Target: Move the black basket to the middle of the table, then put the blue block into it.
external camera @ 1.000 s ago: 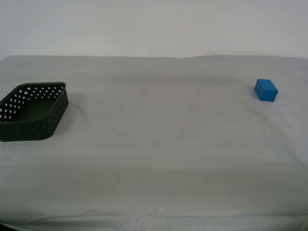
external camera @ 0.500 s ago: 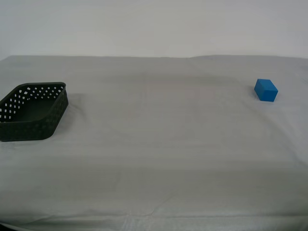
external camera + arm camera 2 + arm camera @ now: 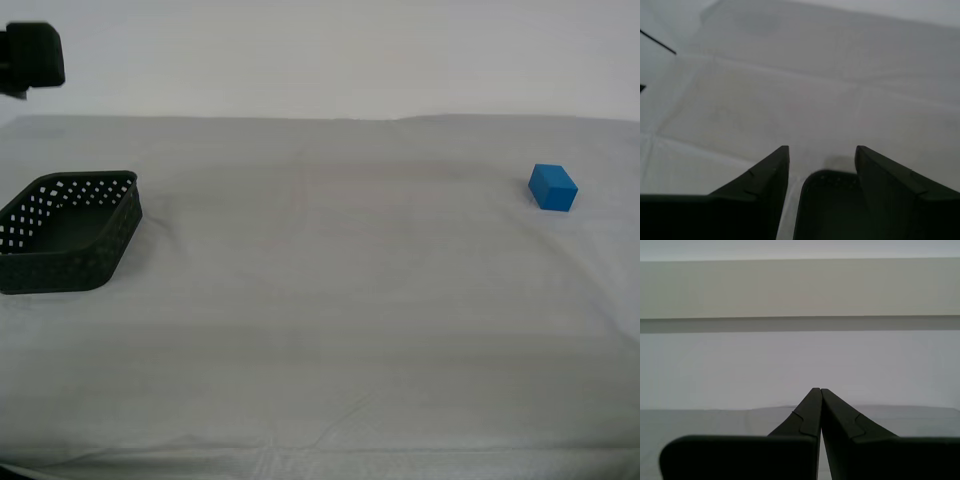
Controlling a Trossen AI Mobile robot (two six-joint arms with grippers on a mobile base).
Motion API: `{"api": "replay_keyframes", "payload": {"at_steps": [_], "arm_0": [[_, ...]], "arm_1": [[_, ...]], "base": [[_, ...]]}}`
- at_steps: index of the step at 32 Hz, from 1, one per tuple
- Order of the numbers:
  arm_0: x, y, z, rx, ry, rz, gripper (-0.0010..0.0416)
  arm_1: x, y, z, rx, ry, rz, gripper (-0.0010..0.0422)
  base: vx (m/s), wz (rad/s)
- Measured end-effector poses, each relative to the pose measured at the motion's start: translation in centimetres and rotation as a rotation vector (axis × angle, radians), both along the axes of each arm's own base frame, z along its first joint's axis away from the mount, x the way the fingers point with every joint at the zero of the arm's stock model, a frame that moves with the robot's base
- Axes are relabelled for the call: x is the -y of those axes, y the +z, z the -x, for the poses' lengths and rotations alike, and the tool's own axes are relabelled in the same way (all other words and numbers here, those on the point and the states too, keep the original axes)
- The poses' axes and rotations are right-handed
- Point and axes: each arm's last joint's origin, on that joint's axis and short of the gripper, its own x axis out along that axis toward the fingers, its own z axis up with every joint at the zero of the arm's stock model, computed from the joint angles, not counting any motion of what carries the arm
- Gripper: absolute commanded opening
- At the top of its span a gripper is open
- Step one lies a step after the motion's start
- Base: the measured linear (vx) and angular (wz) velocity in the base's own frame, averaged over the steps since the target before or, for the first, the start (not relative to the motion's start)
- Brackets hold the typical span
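Observation:
The black basket (image 3: 70, 232) stands at the exterior view's left edge on the table (image 3: 330, 300). The blue block (image 3: 552, 187) lies far off at the exterior view's right. My second gripper (image 3: 822, 150) is open and empty, above the table, and a rounded corner of the basket (image 3: 830, 205) shows between its fingers in the second wrist view. My first gripper (image 3: 820, 390) is shut and empty; it points at a pale wall, away from both things. A black part of an arm (image 3: 30, 55) shows at the exterior view's top left, above the basket.
The grey-white cloth (image 3: 790, 100) stretches between basket and block with slight wrinkles. The table's front edge runs along the bottom of the exterior view. A pale wall stands behind the table.
A black part of an arm has come into the exterior view at the top left. The basket and the block have not moved.

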Motion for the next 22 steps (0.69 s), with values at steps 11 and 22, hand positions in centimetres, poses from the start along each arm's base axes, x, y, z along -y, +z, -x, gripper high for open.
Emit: {"api": "replay_keyframes", "payload": {"at_steps": [11, 22], "arm_0": [[0.0, 0.0, 0.0, 0.000, 0.000, 0.000, 0.0001], [0.0, 0.0, 0.0, -0.004, 0.000, 0.000, 0.0000]], "arm_1": [[-1.4, -5.4, -1.6, -0.372, 0.030, 0.048, 0.0289], [-3.3, -10.1, -3.5, -0.529, 0.008, 0.178, 0.0229]], "base": [[0.000, 0.000], [0.000, 0.000]]}}
